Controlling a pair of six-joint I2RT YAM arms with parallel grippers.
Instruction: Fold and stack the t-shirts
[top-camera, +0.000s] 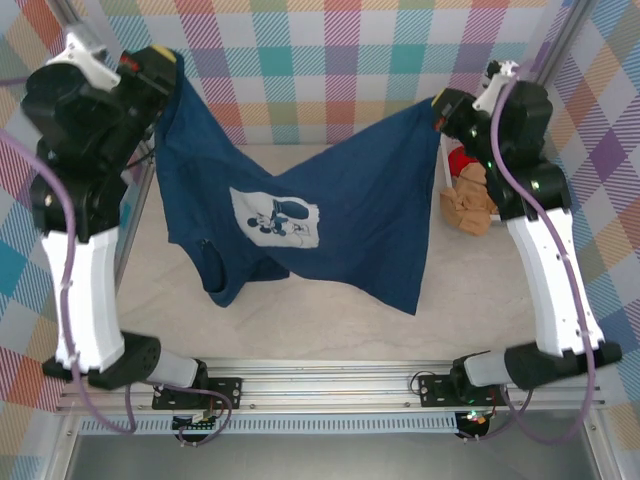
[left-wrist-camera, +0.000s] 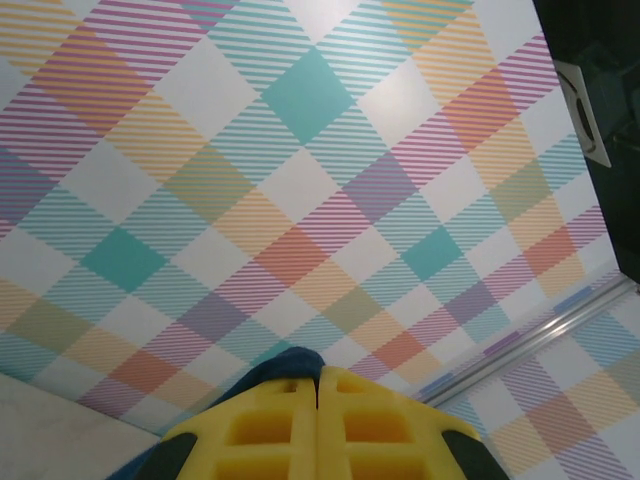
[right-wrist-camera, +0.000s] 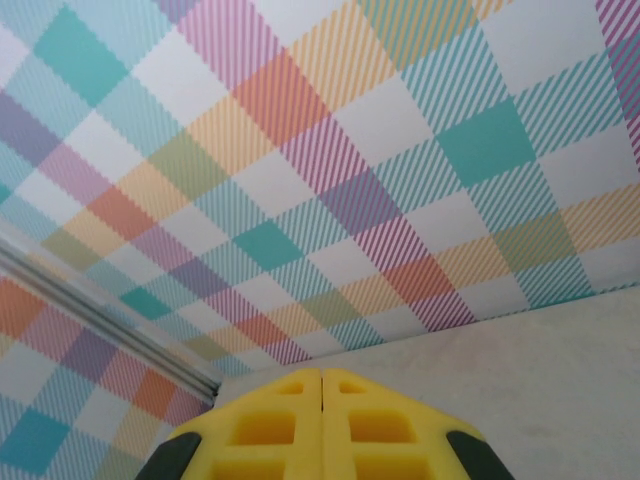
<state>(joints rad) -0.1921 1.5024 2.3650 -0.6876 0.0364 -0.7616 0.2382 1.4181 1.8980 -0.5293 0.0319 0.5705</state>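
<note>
The navy blue t-shirt (top-camera: 300, 190) with a white cartoon-mouse print hangs stretched in the air between both arms, its lower edge drooping to the table. High at the back left, my left gripper (top-camera: 165, 62) is shut on one corner. In the left wrist view a bit of blue cloth (left-wrist-camera: 290, 360) peeks from between the closed yellow fingers of that gripper (left-wrist-camera: 318, 370). My right gripper (top-camera: 440, 103) pinches the opposite corner at the back right. In the right wrist view its yellow fingers (right-wrist-camera: 322, 372) are pressed together and the cloth is hidden. A tan t-shirt (top-camera: 470, 200) and a red t-shirt (top-camera: 460, 160) lie crumpled at the right.
Plaid walls (top-camera: 330, 60) close in the back and both sides. The marble-look table (top-camera: 330, 320) is bare in front of the hanging shirt. A metal rail (top-camera: 330, 385) with the arm bases runs along the near edge.
</note>
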